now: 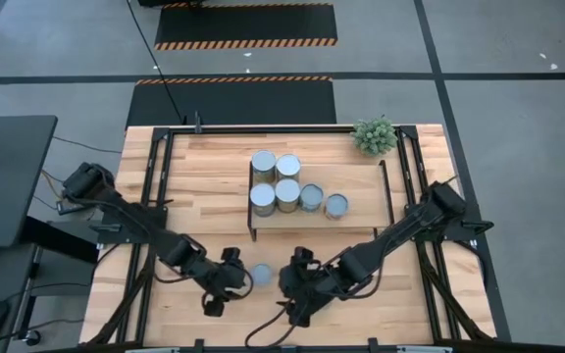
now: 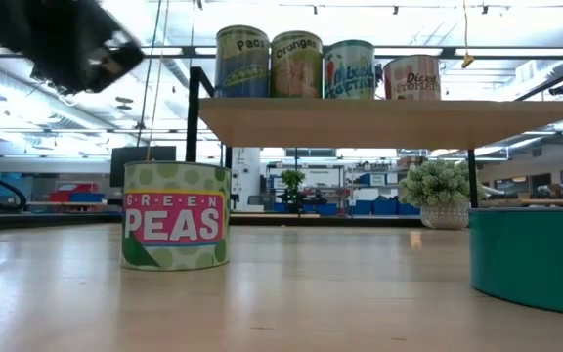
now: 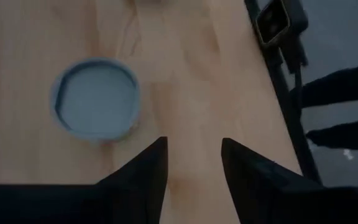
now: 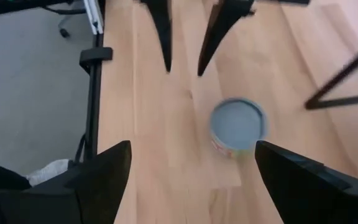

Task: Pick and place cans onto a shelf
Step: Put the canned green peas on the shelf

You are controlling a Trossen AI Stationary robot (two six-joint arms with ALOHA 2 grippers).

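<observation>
One of the two cans standing on the tabletop (image 2: pixel 291 303) reads "GREEN PEAS" in white letters on a pink band, over a pale label dotted with green circles. From above it shows a round pale blue-grey top (image 1: pixel 260 274) with a raised rim, upright, near the front edge of the table between my two grippers and touched by neither.

On the shelf (image 1: pixel 302 218) six more cans stand upright. In the low view I can read "Peas" on the first (image 2: pixel 241 61) and "Oranges" on the second (image 2: pixel 296 63); the third (image 2: pixel 348 68) has a teal label whose words I cannot make out, and the fourth (image 2: pixel 411 77) begins "Diced". From above, four cans (image 1: pixel 275 182) form a tight block at the shelf's left part, and two more (image 1: pixel 323 201) sit in a row to its right.

My left gripper (image 1: pixel 226 286) hangs just left of the peas can, its fingers (image 3: pixel 145 171) parted a little and holding nothing. My right gripper (image 1: pixel 295 290) hangs just right of the can, its fingers (image 4: pixel 107 168) spread wide and empty, the can ahead of them.

A small potted plant (image 1: pixel 374 135) stands at the table's far right corner.
</observation>
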